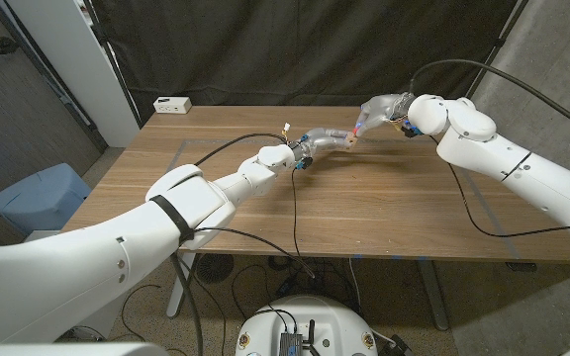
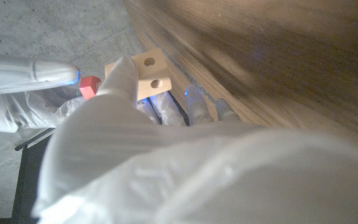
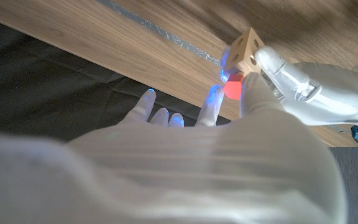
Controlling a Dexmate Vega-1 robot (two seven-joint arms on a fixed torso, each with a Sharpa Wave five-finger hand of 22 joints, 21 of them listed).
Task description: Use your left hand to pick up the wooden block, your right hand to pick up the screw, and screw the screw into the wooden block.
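Left arm: nearest the head camera, reaching from the bottom corner toward the table's middle.
Left hand [image 1: 310, 148]: holds the wooden block [image 2: 150, 73] in its fingertips, raised above the wooden table [image 1: 384, 213]; two round holes show on the block's faces in the left wrist view.
Right hand [image 1: 382, 111]: thumb and a finger pinch the screw [image 3: 232, 87] by its red head; the other fingers are spread.
Screw position: its red head sits right against the block; the shank cannot be made out.
Step in hand: judged to be seating or turning the screw into a hole.
Doing it well: keep the block steady in the left hand, line the screw square with the hole, turn with light inward pressure, and re-grip without letting the head slip.
Risk: a tilted start could bind or drop the screw.
Other items: a small white box [image 1: 172, 104] at the table's far left corner.
Writing, brands: none legible.
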